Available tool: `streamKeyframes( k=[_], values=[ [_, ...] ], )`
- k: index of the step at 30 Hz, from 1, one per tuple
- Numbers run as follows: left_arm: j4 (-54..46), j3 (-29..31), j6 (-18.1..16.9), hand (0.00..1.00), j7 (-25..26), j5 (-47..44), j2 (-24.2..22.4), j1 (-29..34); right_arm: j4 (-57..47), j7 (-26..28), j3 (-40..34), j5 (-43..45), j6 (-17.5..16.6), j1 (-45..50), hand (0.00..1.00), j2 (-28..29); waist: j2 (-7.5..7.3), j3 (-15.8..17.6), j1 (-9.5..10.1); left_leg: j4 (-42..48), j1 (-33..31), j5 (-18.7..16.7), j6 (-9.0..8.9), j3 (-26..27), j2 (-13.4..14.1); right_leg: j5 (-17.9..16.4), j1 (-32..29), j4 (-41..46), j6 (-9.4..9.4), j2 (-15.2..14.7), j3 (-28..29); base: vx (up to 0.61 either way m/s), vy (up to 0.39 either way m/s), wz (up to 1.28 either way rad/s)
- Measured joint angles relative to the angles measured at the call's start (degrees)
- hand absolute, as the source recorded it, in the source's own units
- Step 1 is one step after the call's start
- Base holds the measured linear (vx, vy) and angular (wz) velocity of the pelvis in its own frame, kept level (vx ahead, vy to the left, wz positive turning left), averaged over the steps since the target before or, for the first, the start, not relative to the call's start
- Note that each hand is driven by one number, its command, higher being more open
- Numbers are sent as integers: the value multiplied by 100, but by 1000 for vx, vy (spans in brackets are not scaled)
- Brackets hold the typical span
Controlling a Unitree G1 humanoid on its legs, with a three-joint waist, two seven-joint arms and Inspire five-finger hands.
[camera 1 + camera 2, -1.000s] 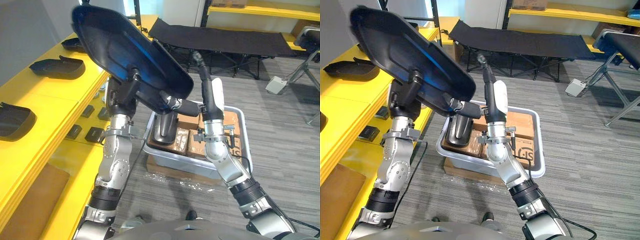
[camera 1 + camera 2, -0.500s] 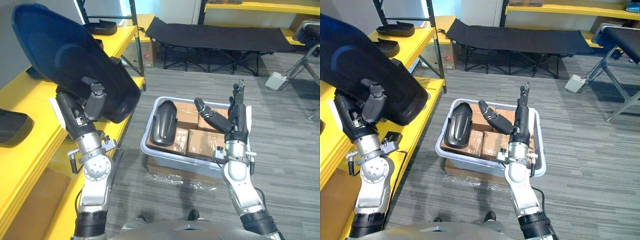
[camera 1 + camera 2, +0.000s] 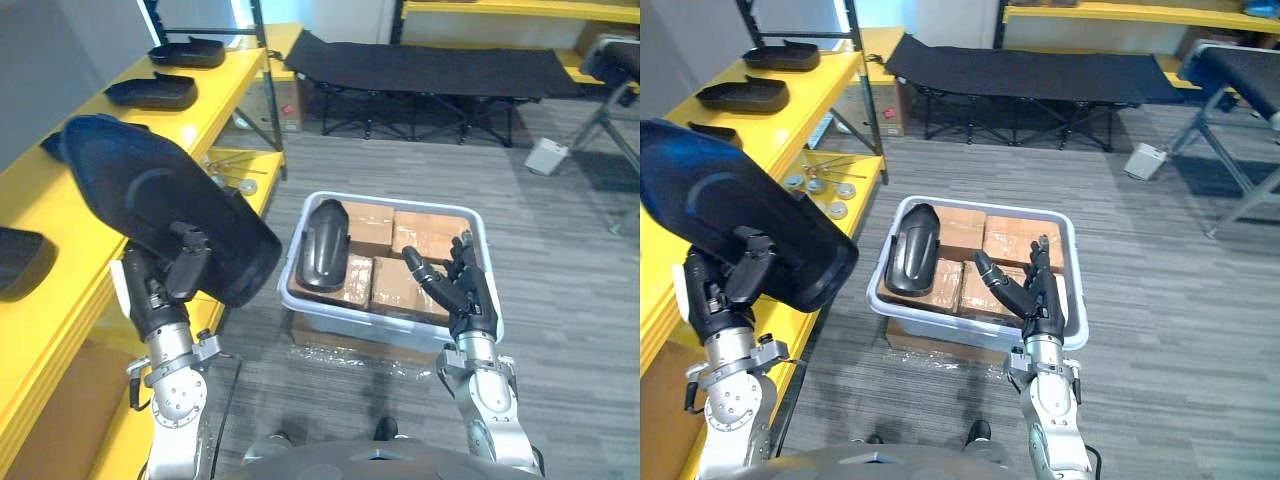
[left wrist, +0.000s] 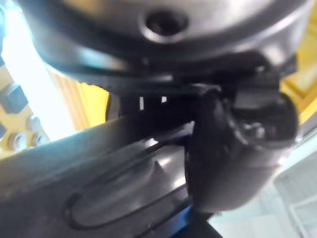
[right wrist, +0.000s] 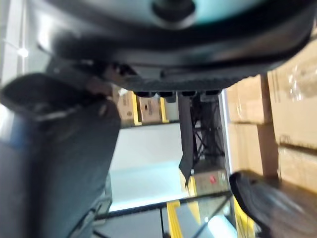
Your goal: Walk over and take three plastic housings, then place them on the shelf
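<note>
Left hand (image 3: pixel 158 288): clamped on large housing (image 3: pixel 150 205), held up beside the shelf (image 3: pixel 38 200) front edge.
Right hand (image 3: pixel 465 295): fingers spread, empty, above bin (image 3: pixel 400 198) near right corner.
Bin: second housing (image 3: pixel 322 245) along left edge, on boxes (image 3: pixel 425 232).

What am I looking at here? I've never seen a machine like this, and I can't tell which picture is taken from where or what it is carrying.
This is a two-legged humanoid robot with two arms that end in dark hands. The two wide pictures come from cameras in its head, looking down. The two close-up ones come from cameras on its wrists. Its left hand grips a large dark plastic housing, raised next to the yellow shelf, where more housings lie. Its right hand is open and holds nothing, above a grey bin on the floor. In the bin lie cardboard boxes and another housing.
</note>
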Motion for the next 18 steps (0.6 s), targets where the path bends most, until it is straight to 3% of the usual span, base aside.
streamKeyframes(
  k=[5, 11, 14, 18],
  values=[
    [-547, 865, -34, 0, 0, -30, -125, 315, 447, 454, 842, -11, 27, -589, 100, -121, -14, -129, 511, -2, -234, 146, -56, -666, -23, -119, 151, 1, -12, 8, -666, 9, 0, 65],
    [-537, 1228, -166, 0, -209, -371, -494, 975, 917, 625, 1274, -33, 124, -1280, 100, -164, -134, -196, 998, 85, -477, 212, -39, -1495, -161, -229, 453, 3, 55, -61, -1458, 32, 32, 75],
    [-533, 1355, -265, 0, -356, -646, -656, 1274, 1125, 662, 1450, -33, 174, -1540, 100, -143, -183, -225, 1177, 85, -510, 217, -31, -1644, -246, -264, 516, 6, 78, -126, -1627, 8, 71, 30],
    [-533, 1298, -377, 0, -855, -941, -708, 1285, 1136, 695, 1494, -36, 243, -1560, 100, -125, -167, -205, 1110, 136, -715, 240, 83, -1795, -391, -297, 715, 36, 137, -205, -2182, -11, 39, 54]
  ],
)
